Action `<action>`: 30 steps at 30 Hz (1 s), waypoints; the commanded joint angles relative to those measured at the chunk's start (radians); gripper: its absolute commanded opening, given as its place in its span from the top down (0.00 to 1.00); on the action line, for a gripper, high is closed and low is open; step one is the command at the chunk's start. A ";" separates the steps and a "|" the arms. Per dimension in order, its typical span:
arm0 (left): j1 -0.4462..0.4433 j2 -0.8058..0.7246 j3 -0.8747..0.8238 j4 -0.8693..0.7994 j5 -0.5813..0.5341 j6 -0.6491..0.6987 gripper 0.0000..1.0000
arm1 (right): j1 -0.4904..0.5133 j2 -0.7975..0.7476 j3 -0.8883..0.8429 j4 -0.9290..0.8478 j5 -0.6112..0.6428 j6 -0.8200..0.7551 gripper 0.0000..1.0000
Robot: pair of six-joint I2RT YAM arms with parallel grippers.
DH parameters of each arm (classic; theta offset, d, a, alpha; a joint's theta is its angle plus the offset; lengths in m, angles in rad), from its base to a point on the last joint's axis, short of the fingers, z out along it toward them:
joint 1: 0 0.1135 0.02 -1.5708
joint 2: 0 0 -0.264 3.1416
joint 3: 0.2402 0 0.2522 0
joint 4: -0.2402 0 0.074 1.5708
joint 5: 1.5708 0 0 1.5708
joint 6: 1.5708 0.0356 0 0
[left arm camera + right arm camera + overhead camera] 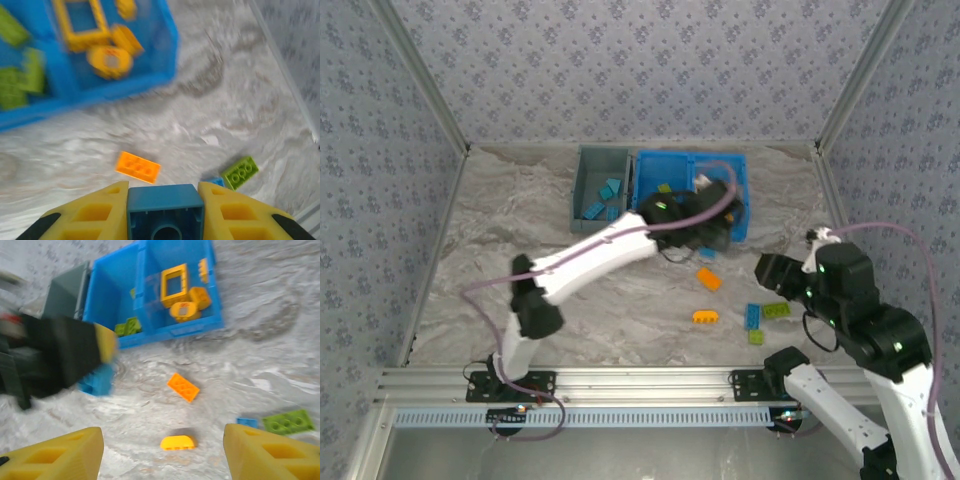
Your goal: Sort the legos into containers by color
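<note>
Bins, upper centre of the overhead view: grey bin (588, 178) collects blue pieces, and the blue bin (165, 334) to its right takes green and orange. Just below the blue bin, my left gripper (165, 199) is clamped on a blue brick (165, 214), presumably bound for the grey bin. Lower right, an orange brick (708, 278) and a green brick (776, 309) await sorting. My right gripper (162, 432) hovers there, fingers apart.

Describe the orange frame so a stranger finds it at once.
Find the blue bin at the far side of the table and look in its compartment of orange pieces. The frame is the open rectangle with a hollow middle; its neighbours are solid bricks.
</note>
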State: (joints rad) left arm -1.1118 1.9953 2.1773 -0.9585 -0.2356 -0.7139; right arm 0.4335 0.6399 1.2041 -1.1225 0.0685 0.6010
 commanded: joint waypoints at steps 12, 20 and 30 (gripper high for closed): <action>0.513 -0.213 -0.481 0.209 -0.028 0.233 0.74 | 0.482 0.353 -0.085 0.374 0.180 -0.042 0.33; 0.599 0.083 -0.253 0.211 -0.147 0.284 0.74 | 0.605 0.483 -0.173 0.797 0.267 -0.100 0.31; 0.625 0.347 0.028 0.130 -0.304 0.338 0.73 | 0.588 0.517 -0.177 0.778 0.257 -0.091 0.31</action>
State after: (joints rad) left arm -0.4957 2.3096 2.1414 -0.7853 -0.4690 -0.4114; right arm 1.0313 1.1740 1.0359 -0.3702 0.3042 0.5179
